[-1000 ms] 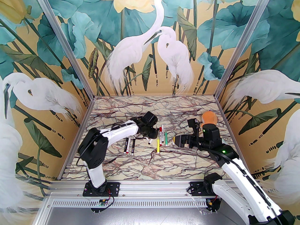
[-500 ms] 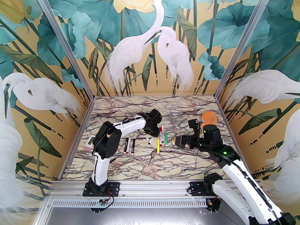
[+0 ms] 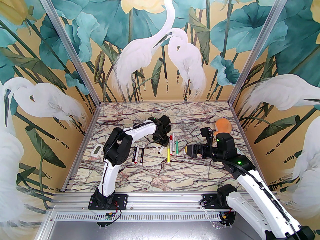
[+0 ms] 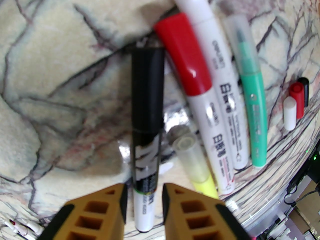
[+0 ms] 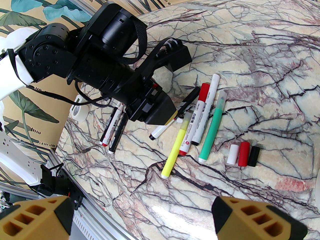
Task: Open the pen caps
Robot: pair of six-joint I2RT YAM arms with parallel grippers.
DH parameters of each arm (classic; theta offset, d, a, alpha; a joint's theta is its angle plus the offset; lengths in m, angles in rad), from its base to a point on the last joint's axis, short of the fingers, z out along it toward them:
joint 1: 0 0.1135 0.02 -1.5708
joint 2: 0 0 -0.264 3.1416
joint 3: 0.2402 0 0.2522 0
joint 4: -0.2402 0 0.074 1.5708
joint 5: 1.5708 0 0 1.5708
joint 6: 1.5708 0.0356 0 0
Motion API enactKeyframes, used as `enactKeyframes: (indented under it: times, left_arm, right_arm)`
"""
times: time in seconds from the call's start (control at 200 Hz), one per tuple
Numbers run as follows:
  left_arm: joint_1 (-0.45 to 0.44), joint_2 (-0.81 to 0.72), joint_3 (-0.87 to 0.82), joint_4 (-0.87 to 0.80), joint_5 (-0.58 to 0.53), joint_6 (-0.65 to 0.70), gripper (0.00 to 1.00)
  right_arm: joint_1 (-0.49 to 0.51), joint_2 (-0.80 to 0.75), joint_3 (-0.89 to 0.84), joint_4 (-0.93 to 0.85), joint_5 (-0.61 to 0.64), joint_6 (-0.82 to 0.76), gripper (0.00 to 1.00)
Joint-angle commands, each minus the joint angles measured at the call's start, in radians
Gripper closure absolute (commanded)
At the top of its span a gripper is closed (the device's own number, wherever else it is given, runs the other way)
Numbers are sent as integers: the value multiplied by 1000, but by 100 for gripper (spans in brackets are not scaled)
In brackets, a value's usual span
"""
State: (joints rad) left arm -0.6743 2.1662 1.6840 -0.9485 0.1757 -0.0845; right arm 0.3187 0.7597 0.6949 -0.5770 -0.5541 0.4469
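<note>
The left gripper (image 4: 144, 187) had its tan fingers (image 4: 100, 214) set close on either side of a black whiteboard marker (image 4: 146, 154). Thin gaps showed on both sides, so whether they pinched the barrel or merely flanked it could not be told. In the left wrist view that marker ran toward twelve o'clock from the jaws, and its black cap (image 4: 147, 89), seated on the barrel, lay beyond them in that direction. At one o'clock a red cap (image 4: 185, 56) sat on a white marker (image 4: 215, 139), with a second white marker (image 4: 225, 84) touching it. At two o'clock lay a green highlighter (image 4: 255, 114) under a clear cap (image 4: 240, 39). A yellow highlighter (image 4: 202, 181) with a translucent cap (image 4: 187, 149) lay just beyond the right-hand finger, at one o'clock. Farther out at two o'clock, well apart from the jaws, a loose white cap (image 4: 290, 112), a loose red cap (image 4: 297, 99) and a loose black cap (image 4: 303, 86) lay side by side.

The right gripper (image 5: 142, 206) was spread wide and held nothing. In its wrist view the pen row lay at one o'clock and the loose caps at two o'clock.

From above, bare marble table (image 3: 160, 179) stretched from the pens toward six o'clock as far as the aluminium rail (image 3: 160, 199), and another bare band ran at twelve o'clock to the back wall. Three more markers (image 3: 138, 156) lay at eight o'clock of the left gripper, and a small white device (image 3: 96, 150) lay at nine o'clock near the table's left edge. An orange plush toy (image 3: 222, 125) sat at two o'clock of the right gripper, near the right wall.
</note>
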Motion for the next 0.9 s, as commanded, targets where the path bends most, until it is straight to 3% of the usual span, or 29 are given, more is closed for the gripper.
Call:
enactKeyframes:
  times: [0.0,0.485,0.895]
  left_arm:
    - [0,35,36,-48,26,15,67]
    - [1,71,68,-51,-27,-27,72]
    - [-39,120,82,-103,-235,-42,73]
  right_arm:
    - [1,-4,-11,-1,6,-7,1]
    - [2,-7,-16,5,3,-4,1]
    - [2,-11,-17,5,4,-2,1]
